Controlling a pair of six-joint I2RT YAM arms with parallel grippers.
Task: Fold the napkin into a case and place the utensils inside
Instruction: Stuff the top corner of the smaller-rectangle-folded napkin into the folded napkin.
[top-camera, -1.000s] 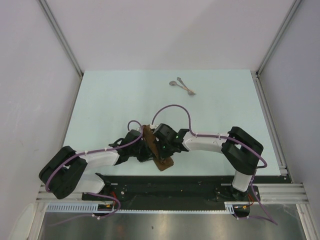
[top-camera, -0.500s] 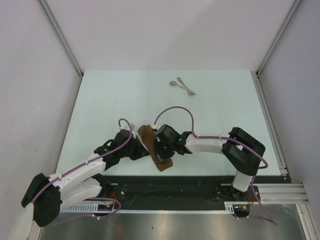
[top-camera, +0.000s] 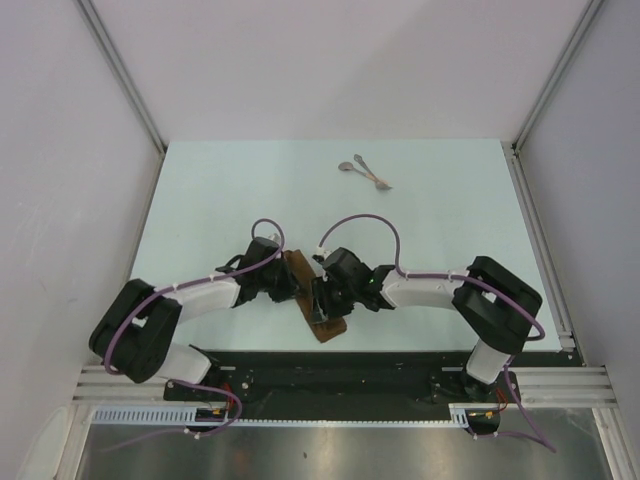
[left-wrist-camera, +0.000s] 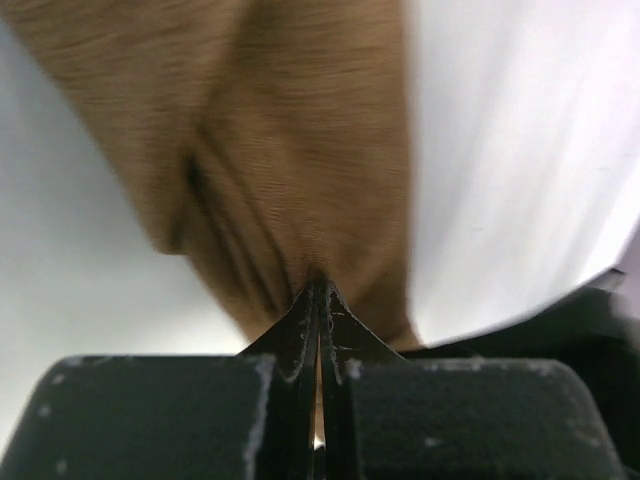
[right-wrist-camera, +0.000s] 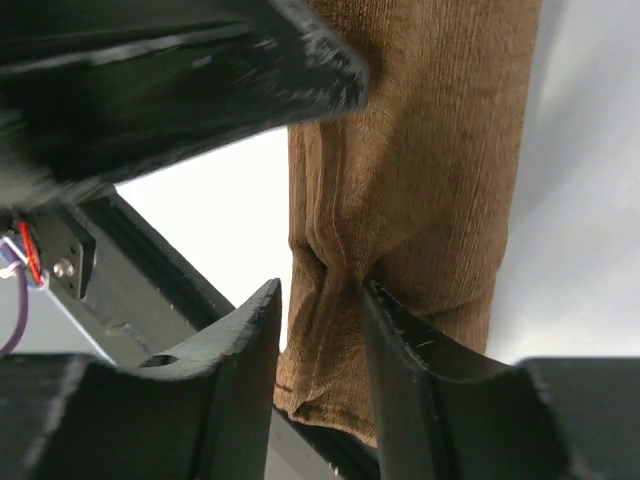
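The brown napkin (top-camera: 298, 268) lies folded into a narrow strip near the table's front edge, running from far-left to near-right. My left gripper (top-camera: 288, 284) is at its left side. In the left wrist view its jaws (left-wrist-camera: 320, 288) are shut, with creases of the cloth (left-wrist-camera: 300, 150) converging at the tips. My right gripper (top-camera: 318, 297) is over the strip's near half. In the right wrist view it (right-wrist-camera: 320, 300) is open and straddles a raised fold of the cloth (right-wrist-camera: 420, 150). The two silvery utensils (top-camera: 365, 172) lie together far back, right of centre.
The napkin's near end (top-camera: 328, 328) lies just short of the table's front edge. White walls and metal posts stand around the pale table (top-camera: 200, 200). A dark blurred part of the left arm (right-wrist-camera: 180, 70) crosses the right wrist view.
The left arm swung out to the left half a second ago and has come back in, its gripper now against the strip's left side. The right gripper turned slightly. The utensils have not moved.
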